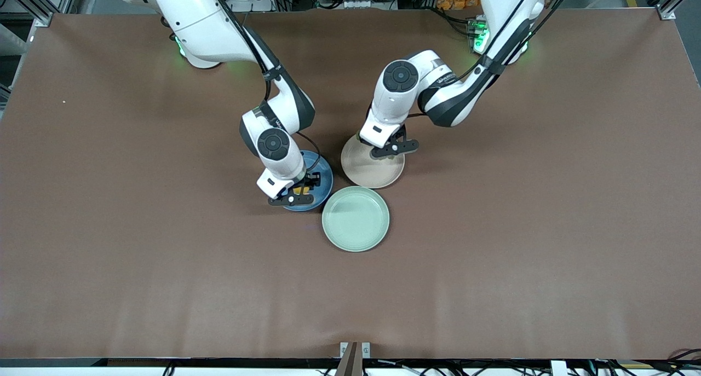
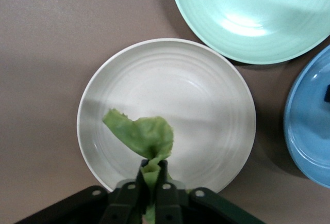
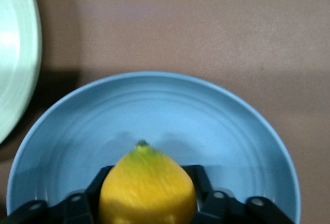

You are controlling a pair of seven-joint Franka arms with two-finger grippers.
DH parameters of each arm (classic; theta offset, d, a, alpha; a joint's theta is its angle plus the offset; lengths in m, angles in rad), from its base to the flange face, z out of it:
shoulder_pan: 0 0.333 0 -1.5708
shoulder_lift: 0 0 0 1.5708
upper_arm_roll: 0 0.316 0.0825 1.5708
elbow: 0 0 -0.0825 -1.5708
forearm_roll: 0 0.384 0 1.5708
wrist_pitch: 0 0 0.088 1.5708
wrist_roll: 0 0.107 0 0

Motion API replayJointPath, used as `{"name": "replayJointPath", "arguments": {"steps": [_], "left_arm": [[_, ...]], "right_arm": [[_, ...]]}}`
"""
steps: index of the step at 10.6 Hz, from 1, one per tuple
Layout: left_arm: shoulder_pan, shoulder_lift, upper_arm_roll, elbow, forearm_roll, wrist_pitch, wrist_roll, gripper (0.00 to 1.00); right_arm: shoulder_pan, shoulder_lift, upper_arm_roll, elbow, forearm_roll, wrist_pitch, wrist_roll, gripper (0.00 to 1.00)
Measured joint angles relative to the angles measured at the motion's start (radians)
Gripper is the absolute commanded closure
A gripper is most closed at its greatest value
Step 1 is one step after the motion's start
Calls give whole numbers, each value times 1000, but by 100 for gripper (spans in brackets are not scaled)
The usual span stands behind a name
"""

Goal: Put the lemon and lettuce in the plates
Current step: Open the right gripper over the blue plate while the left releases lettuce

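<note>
From the high front camera, three plates cluster mid-table; take the mint-green plate (image 1: 356,219), the one nearest that camera, as the landmark. The blue plate (image 1: 306,181) lies just beside it toward the right arm's end of the table and a little farther from the camera, with the right gripper (image 1: 298,192) low over it and a yellow glimpse between its fingers. The beige plate (image 1: 372,162) sits farther from the camera than the mint-green plate, under the left gripper (image 1: 391,146). In the left wrist view, narrow, nearly closed fingers pinch the stem of the lettuce (image 2: 142,136), which hangs over the beige plate (image 2: 216,105), close to its rim. The risk here, as a judgement: the limp leaf may cling to a finger pad or drape across the rim when released. In the right wrist view, the lemon (image 3: 147,185) sits clasped between partly spread fingers, over the blue plate (image 3: 154,115). Dropped from any height, this round fruit could roll over the shallow rim toward the mint-green plate (image 3: 15,53).
</note>
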Motion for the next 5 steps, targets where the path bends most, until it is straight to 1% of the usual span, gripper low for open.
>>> {"name": "replayJointPath", "arguments": {"steps": [2, 5], "left_arm": [[0, 2, 3, 1, 31, 0, -13, 0], [8, 2, 11, 13, 34, 0, -20, 0]], "right_arm": [[3, 0, 0, 0, 1, 2, 5, 0], [3, 0, -3, 3, 2, 3, 10, 0]]}}
